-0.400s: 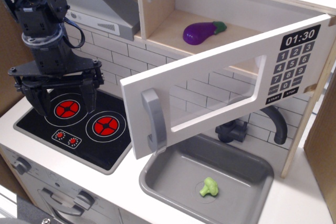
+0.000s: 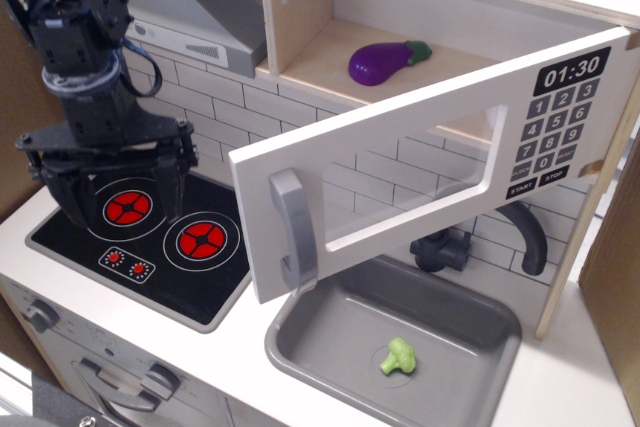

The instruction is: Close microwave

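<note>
Gripper (image 2: 113,190) had not moved versus 0.4 s earlier; nothing had changed.

Single view, observation.image:
- Black arm stood at upper left over the stovetop (image 2: 150,237), fingers spread wide and pointing down, holding nothing, touching nothing.
- Stovetop was black with two large red burner graphics and two small red dial graphics near the front edge.
- Microwave (image 2: 330,7) was the pale wooden box at top centre; its white door (image 2: 430,162) hung swung wide open toward the camera, hinged at the right, well apart from the gripper.
- Door carried a grey bar handle (image 2: 292,230) at its left end, a rectangular window in the middle, and a black keypad (image 2: 556,125) at the right.
- Readable text: clock digits "01:30", number keys 1–9 and 0, buttons "START" and "STOP".
- Purple eggplant (image 2: 382,60) with a green cap lay inside the microwave cavity.
- Grey range hood (image 2: 195,7) sat left of the microwave; small print on its front strip was too small to read.
- Grey sink (image 2: 300,332) was below the door, with a green broccoli piece (image 2: 398,357) at its drain and a dark faucet (image 2: 525,232) behind.
</note>
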You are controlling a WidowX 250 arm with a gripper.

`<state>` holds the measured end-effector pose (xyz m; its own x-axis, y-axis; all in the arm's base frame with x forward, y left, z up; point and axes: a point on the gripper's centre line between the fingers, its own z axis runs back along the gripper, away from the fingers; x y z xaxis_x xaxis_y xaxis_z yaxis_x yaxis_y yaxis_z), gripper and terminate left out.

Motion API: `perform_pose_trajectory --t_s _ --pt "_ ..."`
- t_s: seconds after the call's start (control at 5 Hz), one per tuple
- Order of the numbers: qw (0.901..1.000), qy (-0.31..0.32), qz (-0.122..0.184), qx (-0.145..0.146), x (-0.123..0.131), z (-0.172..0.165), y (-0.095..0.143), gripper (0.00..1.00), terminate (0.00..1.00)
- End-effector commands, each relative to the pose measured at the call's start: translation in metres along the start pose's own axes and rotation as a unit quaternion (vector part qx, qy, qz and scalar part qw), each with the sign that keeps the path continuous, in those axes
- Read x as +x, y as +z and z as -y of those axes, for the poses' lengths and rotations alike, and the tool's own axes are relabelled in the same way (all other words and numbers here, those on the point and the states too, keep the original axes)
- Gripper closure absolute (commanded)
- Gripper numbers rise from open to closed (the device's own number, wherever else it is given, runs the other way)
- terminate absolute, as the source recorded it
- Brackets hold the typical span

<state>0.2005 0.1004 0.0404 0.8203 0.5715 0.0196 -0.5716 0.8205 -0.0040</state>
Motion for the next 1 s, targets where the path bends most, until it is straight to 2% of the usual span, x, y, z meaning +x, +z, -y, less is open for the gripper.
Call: perform_pose_trajectory --t_s 0.0,0.2,0.4,0.6,0.8 --pt "0.9989 -0.047 -0.005 0.005 0.024 0.039 0.060 0.00 0.00" --pt "0.9954 -0.094 0.015 -0.011 0.019 0.061 0.092 0.00 0.00" --pt "0.9872 -0.151 0.034 -0.038 0.007 0.079 0.115 0.00 0.00" --pt "0.9761 -0.202 0.042 -0.068 -0.008 0.101 0.132 0.00 0.00" --pt "0.9644 -0.246 0.055 -0.080 -0.020 0.124 0.137 0.00 0.00"
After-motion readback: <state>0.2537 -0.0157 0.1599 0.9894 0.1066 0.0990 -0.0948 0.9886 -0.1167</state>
